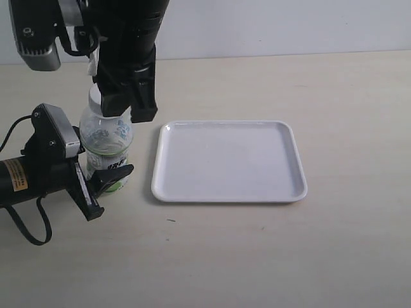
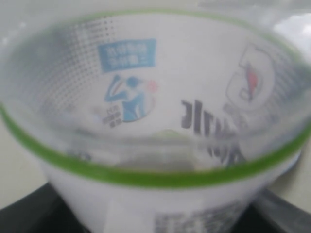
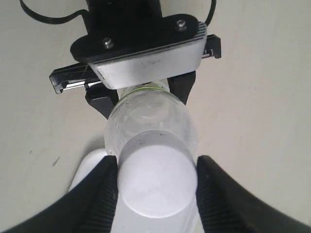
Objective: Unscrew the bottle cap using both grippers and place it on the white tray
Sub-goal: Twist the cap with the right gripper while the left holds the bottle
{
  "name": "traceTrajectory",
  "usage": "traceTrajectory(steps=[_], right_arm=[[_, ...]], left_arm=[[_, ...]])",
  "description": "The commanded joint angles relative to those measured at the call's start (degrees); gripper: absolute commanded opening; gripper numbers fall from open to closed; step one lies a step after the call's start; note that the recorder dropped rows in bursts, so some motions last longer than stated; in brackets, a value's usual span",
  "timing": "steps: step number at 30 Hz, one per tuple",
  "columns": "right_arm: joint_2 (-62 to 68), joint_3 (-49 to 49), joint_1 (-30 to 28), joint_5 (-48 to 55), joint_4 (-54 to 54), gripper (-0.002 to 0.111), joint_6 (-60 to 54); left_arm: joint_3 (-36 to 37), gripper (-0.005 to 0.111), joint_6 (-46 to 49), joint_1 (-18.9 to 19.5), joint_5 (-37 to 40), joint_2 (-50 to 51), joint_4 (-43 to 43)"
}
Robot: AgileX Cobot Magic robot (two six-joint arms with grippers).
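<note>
Right wrist view shows the right gripper (image 3: 155, 171) closed on the bottle cap (image 3: 156, 187), atop the bottle (image 1: 106, 136) standing just beside the white tray (image 1: 228, 160), while the left gripper (image 1: 106, 186) clamps the bottle's lower body.

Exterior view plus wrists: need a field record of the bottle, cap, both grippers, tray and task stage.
bottle: small clear plastic bottle with white-and-green label, upright on the beige table, left of the tray
cap: round white plastic screw cap, on the bottle's neck
left gripper: closed on the bottle's lower body
right gripper: above, black fingers against both sides of the cap
tray: glossy white rectangular tray, nothing on it
stage: cap not yet removed
</note>
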Motion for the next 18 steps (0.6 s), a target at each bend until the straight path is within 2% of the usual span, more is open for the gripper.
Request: traceTrajectory(steps=[1,9,18], right_arm=[[-0.3,-0.4,0.1,0.1,0.0,0.0,-10.0],[-0.3,-0.4,0.1,-0.1,0.8,0.0,-27.6],[-0.3,-0.4,0.1,-2.0,1.5,0.0,-37.6]], left_arm=[[-0.1,0.0,-1.5,0.1,-1.9,-0.8,-0.2],[-0.1,0.0,-3.5,0.1,-1.6,-0.8,-0.2],[-0.1,0.0,-4.1,0.1,-1.6,-0.8,-0.1]])
